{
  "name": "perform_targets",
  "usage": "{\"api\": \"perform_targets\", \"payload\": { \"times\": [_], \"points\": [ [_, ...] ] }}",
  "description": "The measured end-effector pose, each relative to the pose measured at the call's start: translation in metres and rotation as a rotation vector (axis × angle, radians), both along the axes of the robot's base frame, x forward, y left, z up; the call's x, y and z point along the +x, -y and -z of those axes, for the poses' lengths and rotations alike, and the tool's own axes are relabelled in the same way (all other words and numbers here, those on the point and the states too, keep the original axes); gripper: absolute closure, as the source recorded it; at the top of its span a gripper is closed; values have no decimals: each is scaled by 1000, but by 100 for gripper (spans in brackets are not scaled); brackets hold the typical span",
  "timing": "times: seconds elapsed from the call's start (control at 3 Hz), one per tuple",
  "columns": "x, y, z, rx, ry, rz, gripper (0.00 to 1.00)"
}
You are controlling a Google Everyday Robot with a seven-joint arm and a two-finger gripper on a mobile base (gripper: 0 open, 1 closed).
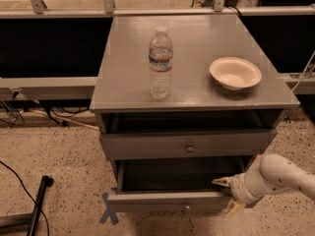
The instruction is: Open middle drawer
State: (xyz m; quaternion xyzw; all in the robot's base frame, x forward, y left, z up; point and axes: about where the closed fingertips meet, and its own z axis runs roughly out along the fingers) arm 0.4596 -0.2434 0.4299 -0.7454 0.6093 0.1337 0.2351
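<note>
The gray cabinet (194,58) has two drawers showing. The middle drawer (167,201) is the lower one, pulled out well past the one above, with its dark inside visible and a small round knob (187,206) on its front. My gripper (229,195) is at the right end of that front, open. One yellowish fingertip (221,182) is inside the drawer and the other fingertip (235,209) is outside the front. The white arm (280,173) reaches in from the right.
The top drawer (187,144) stands slightly out above. A water bottle (160,65) and a white bowl (235,73) sit on the cabinet top. A black pole and cable (37,205) lie on the floor at left. A rail runs behind the cabinet.
</note>
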Motion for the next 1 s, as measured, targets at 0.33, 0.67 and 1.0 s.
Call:
{"api": "perform_targets", "payload": {
  "times": [0.33,0.67,1.0],
  "points": [
    [-5,11,12,-23,-31,18,35],
    [-16,18,16,-41,-67,14,53],
    [-34,23,20,-51,-119,-3,70]
  ]
}}
